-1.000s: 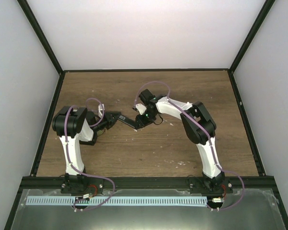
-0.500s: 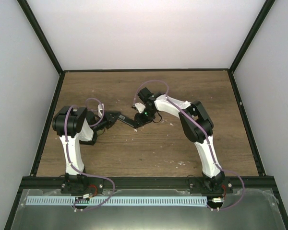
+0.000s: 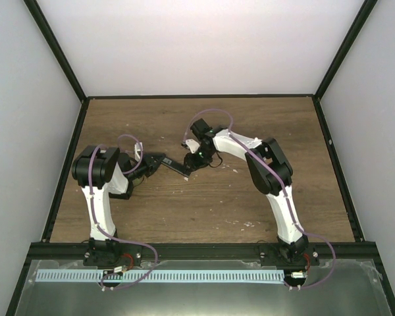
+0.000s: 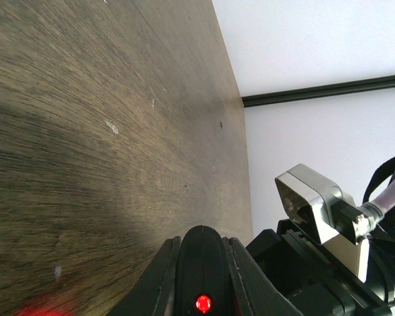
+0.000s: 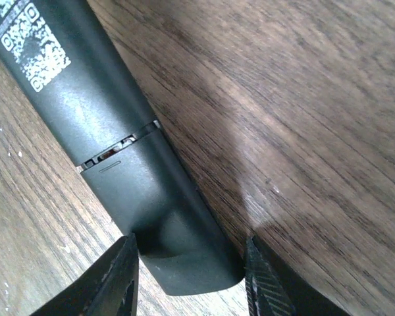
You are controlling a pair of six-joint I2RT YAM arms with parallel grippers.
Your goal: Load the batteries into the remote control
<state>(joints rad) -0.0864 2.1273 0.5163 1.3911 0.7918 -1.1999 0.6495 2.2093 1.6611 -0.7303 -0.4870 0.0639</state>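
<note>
Remote control point(image 3: 168, 163): lies over the left-centre of the table point(image 3: 204, 125), spanning between the two grippers; it stands where it was a second ago.
Change: the right arm has shifted slightly toward the far left, and its jaws have eased apart a little.
Meaning: the battery cover point(image 5: 151, 197) looks almost seated, with only a thin seam point(image 5: 118, 141) left open. Judged: the closing step is near its end.
Batteries: not visible; presumably under the cover.
Left gripper point(image 4: 201, 242): clenched on the remote's rounded end, beside its red lamp point(image 4: 203, 303).
Right gripper point(image 5: 189, 263): straddles the cover end; whether it presses or has let go cannot be told.
Materials: the remote is smooth matte black plastic, slim with rounded edges, and carries a white printed code label point(image 5: 36, 39). The fingers point(image 5: 266, 293) are ridged black. The table is dark grained wood with pale chips.
</note>
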